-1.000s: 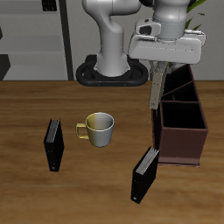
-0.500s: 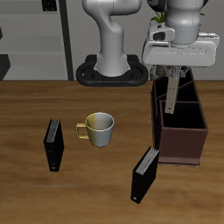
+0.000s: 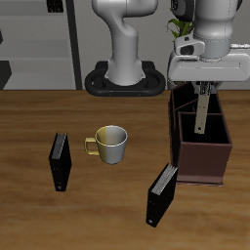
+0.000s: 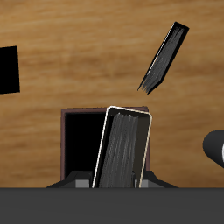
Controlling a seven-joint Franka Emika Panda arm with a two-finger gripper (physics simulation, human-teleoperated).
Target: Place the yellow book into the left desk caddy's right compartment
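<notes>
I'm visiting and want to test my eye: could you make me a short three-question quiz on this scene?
1. True or false: the tool holds the yellow book upright.
2. What is the book hanging over? A) the mug B) the left desk caddy C) bare table
3. How many black books stand on the table?

Key: 1 true; 2 B; 3 two.

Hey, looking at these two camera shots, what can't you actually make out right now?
- Gripper fingertips: exterior view, too small.
- Left desk caddy dividers: wrist view, mostly covered by the book.
- Mug: wrist view, cut off by the edge.
</notes>
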